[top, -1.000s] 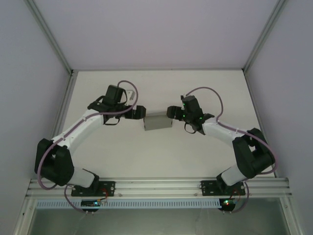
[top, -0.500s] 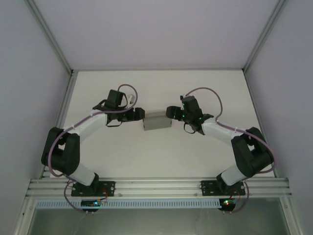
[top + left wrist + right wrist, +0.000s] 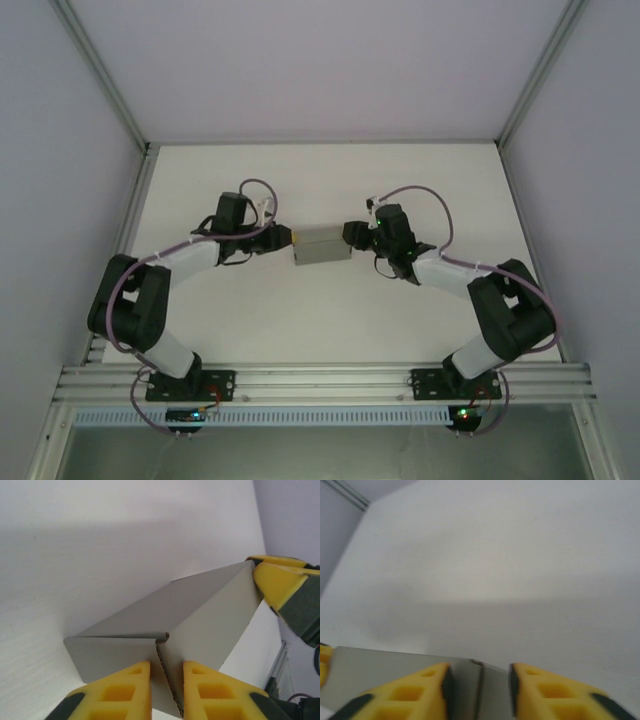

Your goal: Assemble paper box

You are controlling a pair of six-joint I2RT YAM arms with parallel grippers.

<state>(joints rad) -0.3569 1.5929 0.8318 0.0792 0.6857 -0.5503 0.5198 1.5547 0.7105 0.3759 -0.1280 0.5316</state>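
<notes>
While my left hand [image 3: 166, 667] pinches the grey thin cardboard box [image 3: 322, 245] at the centre of the bench [image 3: 320, 320] and my right hand [image 3: 480, 672] straddles its right end, grip unclear, uneven squeezing may crush it.

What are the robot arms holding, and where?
The paper box. The left end effector pinches its left end wall; the right end effector straddles its right end edge, grip unclear.

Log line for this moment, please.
box: between the pincers | left pincer: astride its end wall | right pincer: astride opposite end | grip: unconfirmed
</notes>
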